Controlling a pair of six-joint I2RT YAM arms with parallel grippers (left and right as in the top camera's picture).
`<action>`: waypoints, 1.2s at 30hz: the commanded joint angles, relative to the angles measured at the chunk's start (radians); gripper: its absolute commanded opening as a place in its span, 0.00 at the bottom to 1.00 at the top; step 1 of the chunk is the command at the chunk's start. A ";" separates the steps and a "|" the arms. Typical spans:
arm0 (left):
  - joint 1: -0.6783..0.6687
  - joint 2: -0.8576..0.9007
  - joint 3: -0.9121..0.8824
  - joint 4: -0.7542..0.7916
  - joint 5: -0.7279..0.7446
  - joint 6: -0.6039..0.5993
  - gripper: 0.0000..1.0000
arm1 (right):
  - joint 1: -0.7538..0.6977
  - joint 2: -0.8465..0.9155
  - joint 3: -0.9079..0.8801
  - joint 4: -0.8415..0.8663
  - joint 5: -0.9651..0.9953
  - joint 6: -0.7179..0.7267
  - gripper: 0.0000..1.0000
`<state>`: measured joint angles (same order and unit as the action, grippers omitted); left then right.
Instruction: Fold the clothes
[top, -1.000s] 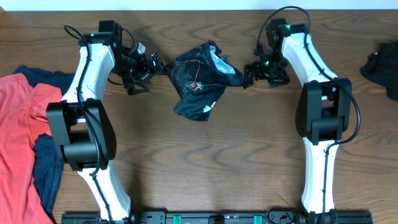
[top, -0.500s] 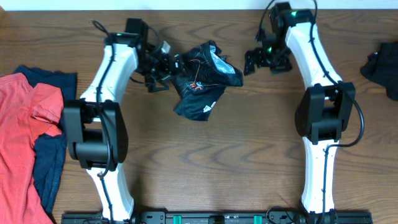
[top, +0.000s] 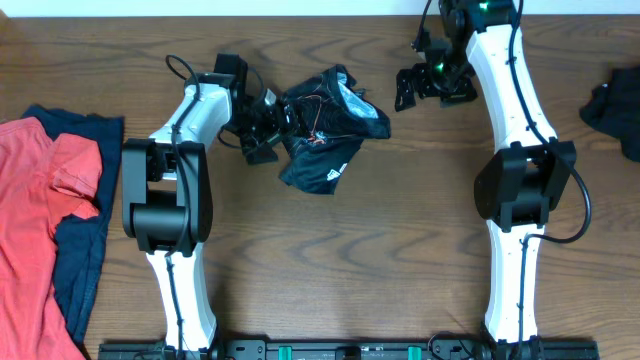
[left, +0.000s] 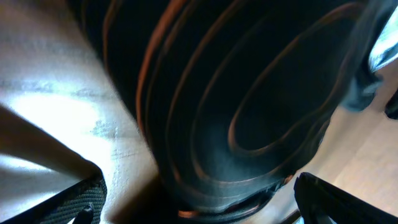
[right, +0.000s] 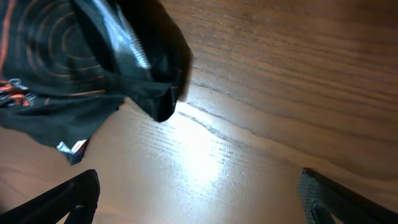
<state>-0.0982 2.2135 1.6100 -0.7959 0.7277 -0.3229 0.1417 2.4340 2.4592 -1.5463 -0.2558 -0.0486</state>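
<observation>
Brown wood-grain table (top: 400, 250) carries four garments. At the far centre lies the crumpled black jersey (top: 325, 125), its fine orange contour lines showing. At your left edge a red top (top: 35, 220) is spread over a navy top (top: 80, 270). At the right edge sits a dark garment (top: 615, 110), cut off by the frame and well apart from both arms.

Left arm: it reaches up the table and bends inward at the wrist, so the left gripper (top: 263, 128) meets the jersey's left edge. In the left wrist view its jaws stand wide, and the jersey (left: 249, 93) fills the space ahead of and between them. Whether the cloth is touched cannot be told.

Right arm: it is stretched far up the table, with the wrist turned left. The right gripper (top: 410, 88) hangs beside the jersey's right side — apart from it — with its jaws spread wide over bare wood (right: 280, 93) and nothing held. A fold of the jersey (right: 81, 56) lies ahead to its left.
</observation>
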 joint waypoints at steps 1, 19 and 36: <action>0.001 0.053 -0.004 0.037 0.025 -0.062 0.98 | 0.023 0.003 0.111 -0.032 0.009 -0.029 0.99; -0.002 0.158 -0.003 0.246 0.155 -0.214 0.06 | 0.023 -0.061 0.465 -0.151 0.052 -0.040 0.99; -0.205 0.158 -0.003 0.135 0.113 -0.066 0.06 | 0.023 -0.069 0.465 -0.151 0.072 -0.039 0.99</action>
<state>-0.2600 2.3344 1.6218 -0.6228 0.9215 -0.4530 0.1581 2.4020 2.9044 -1.6947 -0.1883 -0.0711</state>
